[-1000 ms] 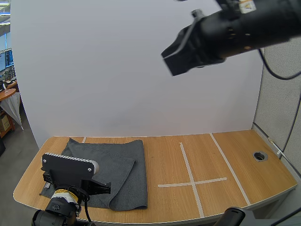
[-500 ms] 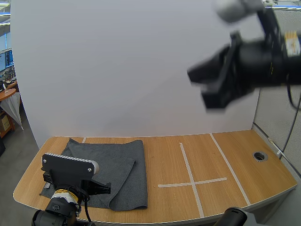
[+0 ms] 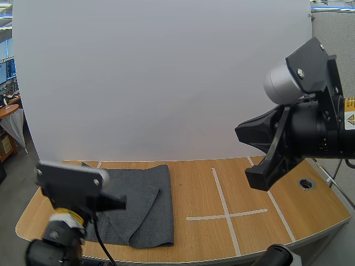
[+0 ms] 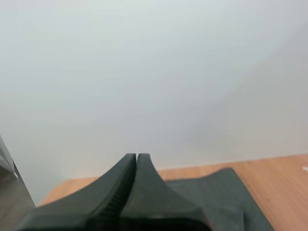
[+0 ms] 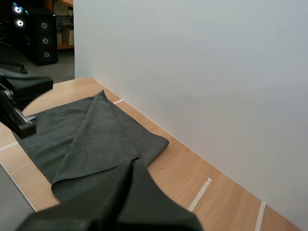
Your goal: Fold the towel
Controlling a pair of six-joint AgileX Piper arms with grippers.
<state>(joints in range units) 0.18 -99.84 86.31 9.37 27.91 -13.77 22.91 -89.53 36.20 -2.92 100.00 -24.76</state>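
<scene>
A dark grey towel (image 3: 150,194) lies flat on the left part of the wooden table (image 3: 205,183), with one layer folded over itself along its right side. My left gripper (image 3: 117,203) hovers above the towel's near left part, shut with nothing in it; in the left wrist view its fingers (image 4: 136,158) lie together as one wedge, the towel (image 4: 214,192) beyond them. My right gripper (image 3: 259,178) hangs high over the table's right side, shut and empty. Its closed fingers (image 5: 133,166) point toward the towel (image 5: 91,139).
White tape lines (image 3: 224,213) form a cross on the middle and right of the table. A round cable hole (image 3: 306,183) sits near the right edge. A white wall panel (image 3: 161,83) stands behind the table. The left arm (image 5: 19,103) shows beside the towel in the right wrist view.
The right arm has swung from high at top centre down and to the right. The left arm has risen.
</scene>
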